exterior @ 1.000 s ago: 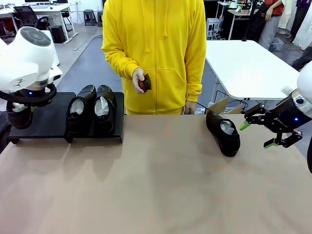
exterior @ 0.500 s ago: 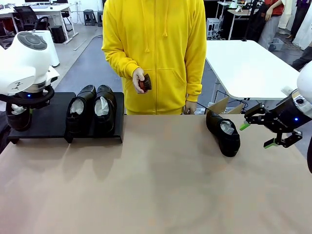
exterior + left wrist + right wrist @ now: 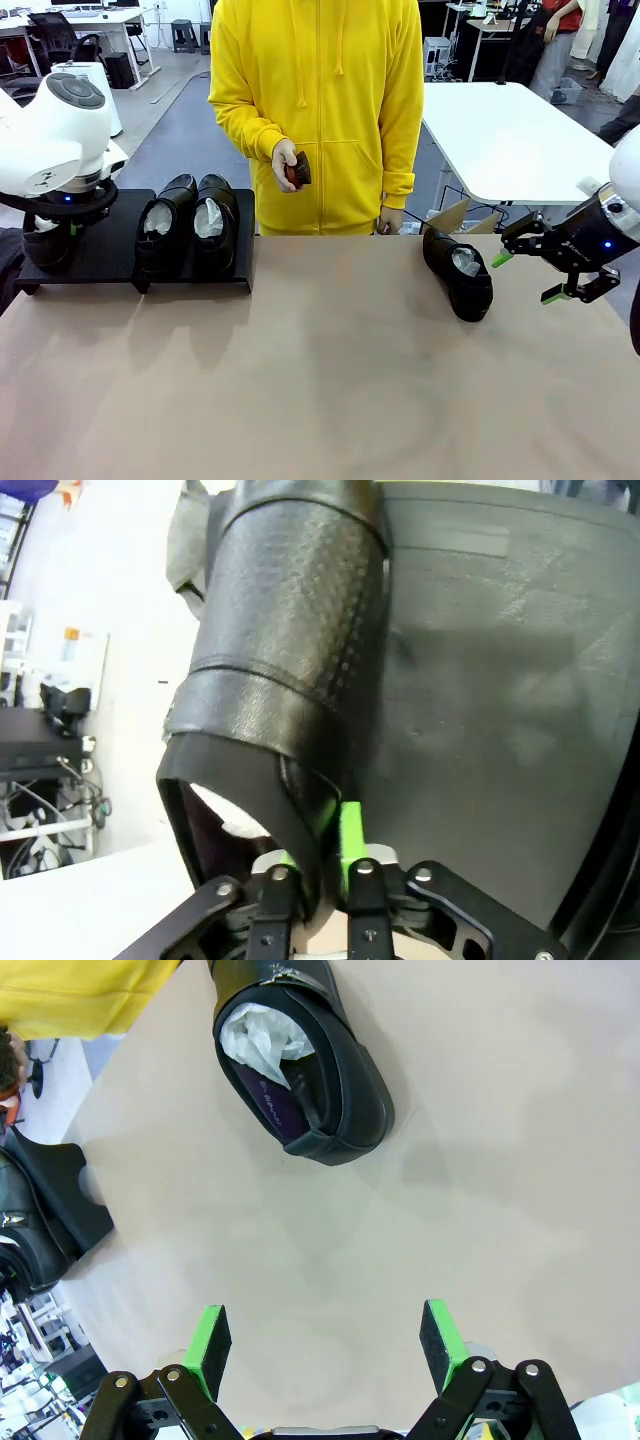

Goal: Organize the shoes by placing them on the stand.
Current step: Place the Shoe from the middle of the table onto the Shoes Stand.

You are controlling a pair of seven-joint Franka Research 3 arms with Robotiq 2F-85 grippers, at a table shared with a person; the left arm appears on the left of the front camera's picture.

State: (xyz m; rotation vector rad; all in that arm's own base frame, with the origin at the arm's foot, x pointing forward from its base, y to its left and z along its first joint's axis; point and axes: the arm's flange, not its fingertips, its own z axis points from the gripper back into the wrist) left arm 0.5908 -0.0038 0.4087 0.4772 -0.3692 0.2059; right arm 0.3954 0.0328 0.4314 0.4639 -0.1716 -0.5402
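Two glossy black shoes [image 3: 165, 225] [image 3: 213, 220] stuffed with white paper stand side by side on the low black stand [image 3: 110, 255]. A third shoe [image 3: 42, 248] sits at the stand's left end under my left arm. In the left wrist view this shoe [image 3: 290, 630] rests on the stand [image 3: 500, 680], and my left gripper [image 3: 325, 830] is shut on its heel wall. The fourth shoe [image 3: 460, 272] lies on the table at the right. My right gripper [image 3: 523, 278] hangs open just to its right, and the shoe [image 3: 300, 1070] lies well ahead of that gripper [image 3: 328, 1335].
A person in a yellow hoodie stands at the far edge, holding a small reddish-brown brush [image 3: 297, 170] in one hand. The tan tabletop [image 3: 320, 380] is bare across the middle and front. A white table [image 3: 500, 140] stands behind on the right.
My left arm has moved down slightly over the stand's left end, with the shoe still in its fingers. The right arm, the other shoes and the person have not moved.
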